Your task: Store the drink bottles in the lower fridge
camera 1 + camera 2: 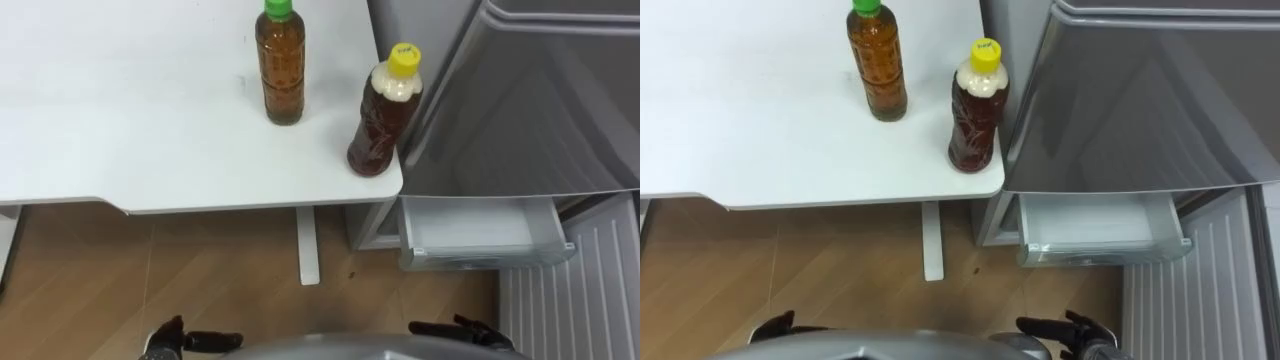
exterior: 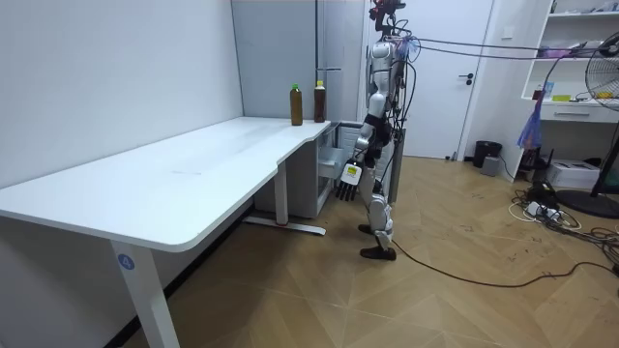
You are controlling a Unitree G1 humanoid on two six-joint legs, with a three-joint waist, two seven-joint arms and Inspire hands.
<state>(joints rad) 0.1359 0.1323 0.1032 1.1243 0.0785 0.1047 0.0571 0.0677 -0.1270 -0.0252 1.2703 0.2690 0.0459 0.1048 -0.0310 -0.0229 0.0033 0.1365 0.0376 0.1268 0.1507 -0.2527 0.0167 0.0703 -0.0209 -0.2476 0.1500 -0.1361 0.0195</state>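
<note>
Currently the left hand (image 1: 190, 341) and right hand (image 1: 465, 332) hang low, empty, fingers loosely extended. The open white fridge drawer (image 1: 485, 235) sits right. A yellow-capped brown plastic bottle (image 1: 382, 115) stands at the white table (image 1: 150, 130) corner, with a green-capped amber plastic bottle (image 1: 281, 65) beyond. Advice: grasp the nearer bottle mid-body and keep it upright.

Left bottle (image 1: 281, 70), right bottle (image 1: 383, 115) on table (image 1: 120, 150), beside fridge (image 1: 540, 100) (drawer (image 1: 480, 225) seemingly out)

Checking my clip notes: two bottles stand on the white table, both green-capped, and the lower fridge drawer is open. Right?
Not both: the right-hand bottle has a yellow cap, per the left eye view. The other bottle is green-capped; table and drawer are as stated.
</note>
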